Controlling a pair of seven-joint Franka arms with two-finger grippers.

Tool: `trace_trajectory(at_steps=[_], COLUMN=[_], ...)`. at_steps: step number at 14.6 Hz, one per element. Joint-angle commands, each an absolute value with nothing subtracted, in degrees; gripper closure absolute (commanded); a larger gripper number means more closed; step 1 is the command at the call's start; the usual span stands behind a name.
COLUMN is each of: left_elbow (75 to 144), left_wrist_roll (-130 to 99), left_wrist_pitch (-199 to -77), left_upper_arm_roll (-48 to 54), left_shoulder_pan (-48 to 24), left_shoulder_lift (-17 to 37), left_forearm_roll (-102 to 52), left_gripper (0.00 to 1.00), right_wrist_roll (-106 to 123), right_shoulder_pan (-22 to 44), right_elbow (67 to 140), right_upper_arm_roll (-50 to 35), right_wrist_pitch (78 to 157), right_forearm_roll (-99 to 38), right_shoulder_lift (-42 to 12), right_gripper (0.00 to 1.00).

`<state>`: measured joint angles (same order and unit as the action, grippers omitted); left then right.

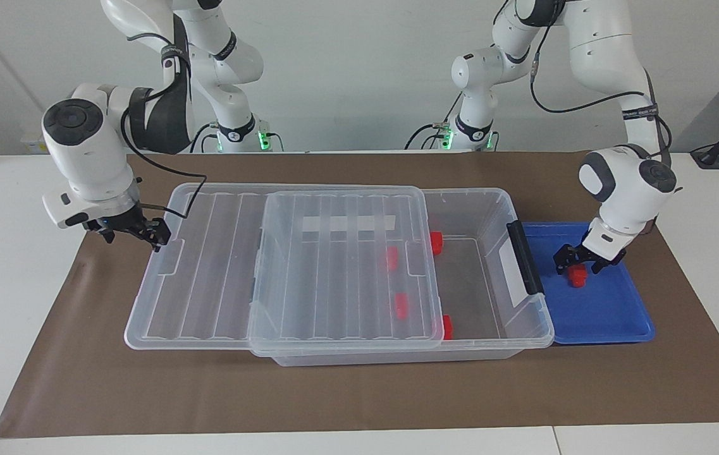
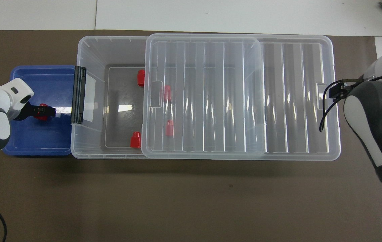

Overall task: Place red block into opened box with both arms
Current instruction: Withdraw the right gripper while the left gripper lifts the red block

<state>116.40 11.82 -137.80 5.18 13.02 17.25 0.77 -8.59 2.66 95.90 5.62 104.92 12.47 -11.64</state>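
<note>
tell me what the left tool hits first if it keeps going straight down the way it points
Most likely the red block in the blue tray: the left tool points down with open fingers just over it. Contact isn't clear; under the block is the tray floor.

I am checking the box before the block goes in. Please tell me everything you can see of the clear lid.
The lid is a large clear plastic sheet with raised ribs, a rounded rim and a small notch at each end. It lies flat on the box but is slid toward the right arm's end, overhanging there and leaving the handle end open. The right gripper sits at its overhanging edge; whether it touches cannot be told. Red blocks show through it.
</note>
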Motion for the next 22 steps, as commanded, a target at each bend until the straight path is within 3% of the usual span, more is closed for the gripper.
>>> trace_trajectory(at_steps=[1, 3, 4, 5, 6, 8, 14, 22], left_elbow=[118.9, 118.8, 118.8, 118.7, 118.5, 116.8, 99.5, 85.2], left_wrist_roll=[13.2, 12.9, 12.7, 12.7, 12.7, 12.6, 7.9, -12.9], left_wrist_pitch=[-141.1, -141.0, -140.8, -140.7, -140.4, -138.0, -113.8, -94.4], left_upper_arm_roll=[5.4, 5.4, 5.4, 5.4, 5.4, 5.4, 5.8, 6.5], left_shoulder_pan=[13.7, 13.6, 13.7, 13.7, 13.7, 13.7, 12.1, 4.5], left_shoulder_lift=[16.9, 16.8, 16.8, 16.8, 16.9, 17.0, 17.1, 16.3], left_forearm_roll=[0.3, 0.3, 0.3, 0.3, 0.3, 0.2, -0.1, -4.1], left_gripper=[0.00, 0.36, 0.58, 0.86, 1.00, 1.00, 1.00, 1.00], right_wrist_roll=[-7.5, -7.8, -7.8, -7.8, -7.9, -8.0, -8.1, -7.4], right_shoulder_pan=[2.4, 2.7, 2.8, 2.8, 2.8, 2.9, 2.2, 2.7], right_elbow=[96.3, 96.2, 96.0, 96.0, 96.0, 96.0, 98.0, 98.4], right_upper_arm_roll=[5.0, 4.7, 4.6, 4.6, 4.6, 4.5, 4.7, 4.5], right_wrist_pitch=[104.1, 104.1, 104.0, 103.9, 103.5, 102.1, 93.5, 92.6], right_forearm_roll=[13.5, 12.2, 10.1, 7.2, 4.3, 2.6, 0.3, 0.4], right_shoulder_lift=[-10.1, -8.7, -7.7, -6.0, -4.6, -1.1, 6.0, 6.3], right_gripper=[0.00, 0.00, 0.00, 0.00, 0.00, 0.00, 0.00, 0.00])
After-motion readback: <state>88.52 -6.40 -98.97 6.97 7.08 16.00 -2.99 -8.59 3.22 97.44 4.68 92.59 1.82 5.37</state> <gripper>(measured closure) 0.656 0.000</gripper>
